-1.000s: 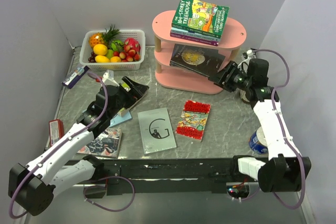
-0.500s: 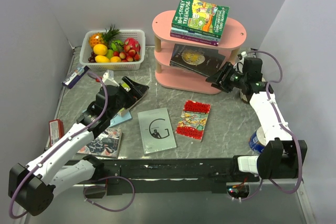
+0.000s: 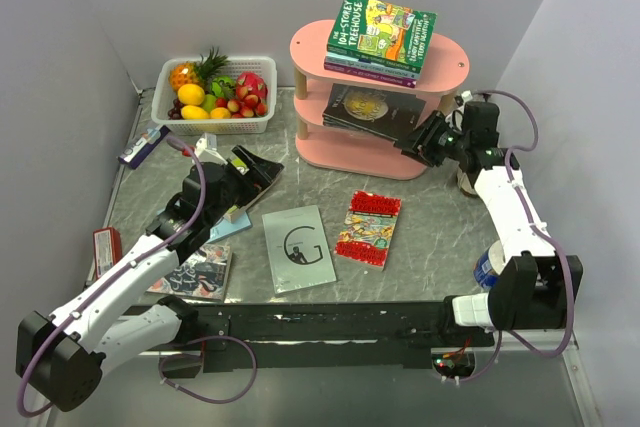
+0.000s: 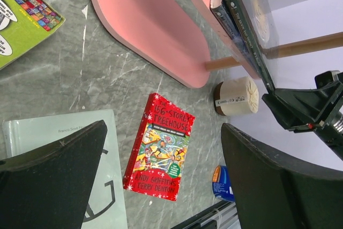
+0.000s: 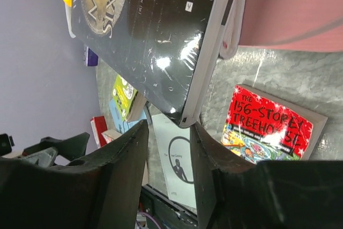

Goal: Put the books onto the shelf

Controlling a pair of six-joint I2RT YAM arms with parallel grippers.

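Observation:
The pink shelf [image 3: 455,55] stands at the back, with a stack of books topped by a green Treehouse cover [image 3: 385,32] on its top tier. A black book [image 3: 372,112] lies on the middle tier. My right gripper [image 3: 412,144] is at that book's near corner; in the right wrist view its jaws [image 5: 169,127] stand apart, with the corner of the black book [image 5: 150,36] just at their mouth and not clamped. A grey "G" book [image 3: 298,247] and a red Treehouse book [image 3: 368,228] lie on the table. My left gripper [image 3: 258,169] hovers wide open and holds nothing.
A white fruit basket [image 3: 215,128] sits at the back left. A dark book [image 3: 200,272] and a light blue one [image 3: 235,219] lie under the left arm. A small red box [image 3: 105,244], a carton [image 3: 145,145], a tape roll [image 4: 236,96] and a blue can [image 3: 490,267] line the edges.
My right gripper has moved toward the shelf and the black book has slid further onto the middle tier. Its jaws have narrowed a little. The left arm has not moved.

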